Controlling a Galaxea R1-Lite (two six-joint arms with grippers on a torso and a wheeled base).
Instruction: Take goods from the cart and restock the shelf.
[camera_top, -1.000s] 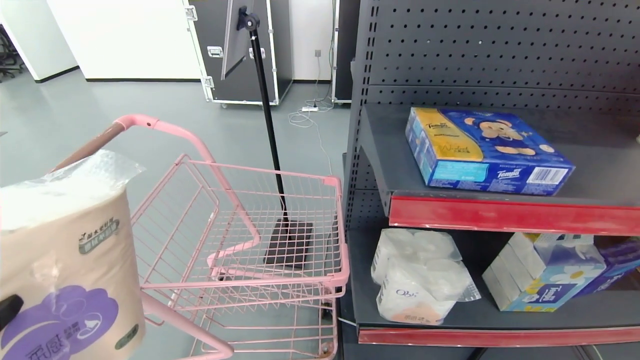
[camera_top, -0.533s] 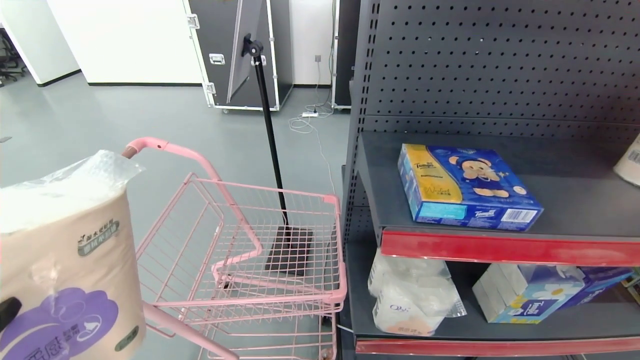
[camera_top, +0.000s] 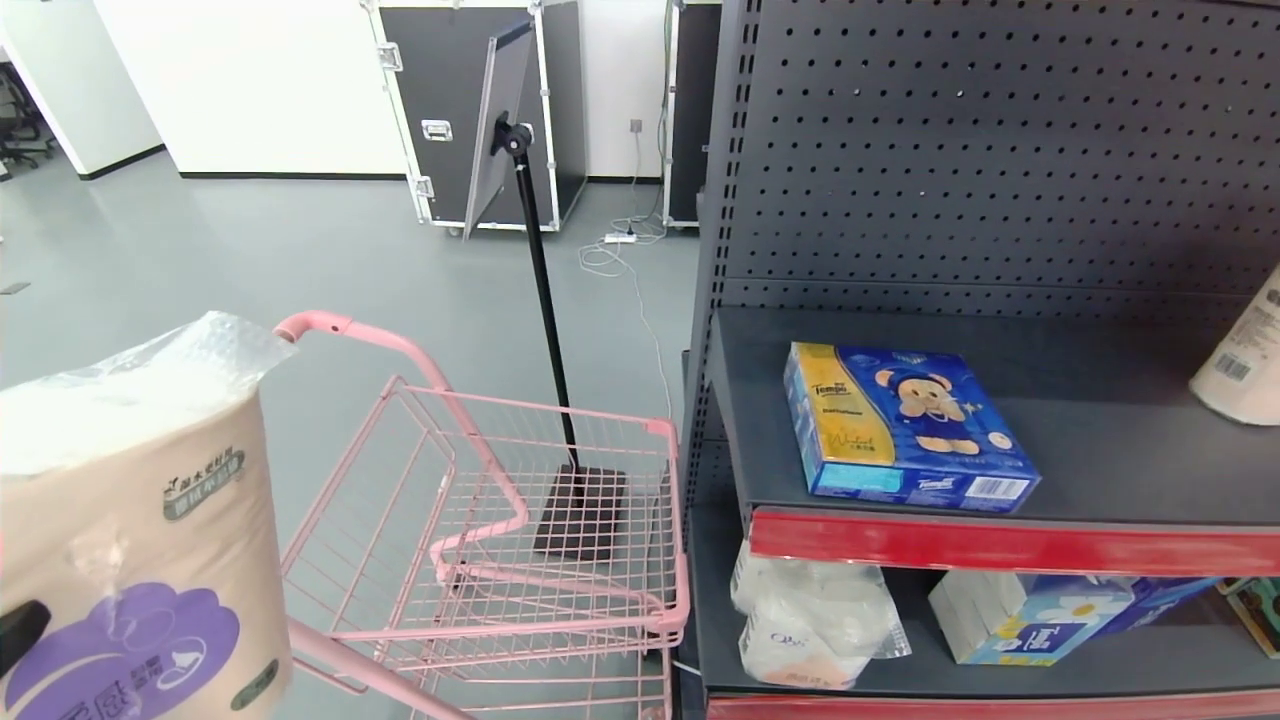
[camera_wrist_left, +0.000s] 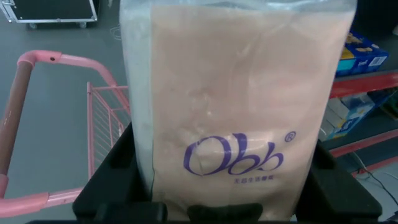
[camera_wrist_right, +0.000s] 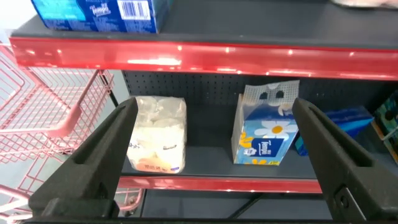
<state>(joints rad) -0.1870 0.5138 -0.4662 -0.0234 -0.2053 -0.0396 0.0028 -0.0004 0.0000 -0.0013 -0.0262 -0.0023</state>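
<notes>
The left gripper (camera_wrist_left: 227, 183) has its jaws clamped on a pack of toilet rolls (camera_wrist_left: 236, 93), held at near left beside the pink cart (camera_top: 560, 590). The right gripper (camera_wrist_right: 214, 168) gapes wide and empty, facing the shelf (camera_top: 1000, 548) on the right. The pack looks clear of the cart but not yet shelved. The basket appears bare, so this is likely the last item.

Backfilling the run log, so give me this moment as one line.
left gripper shut on toilet paper pack | right gripper open, empty, facing lower shelf | pack not yet shelved
</notes>
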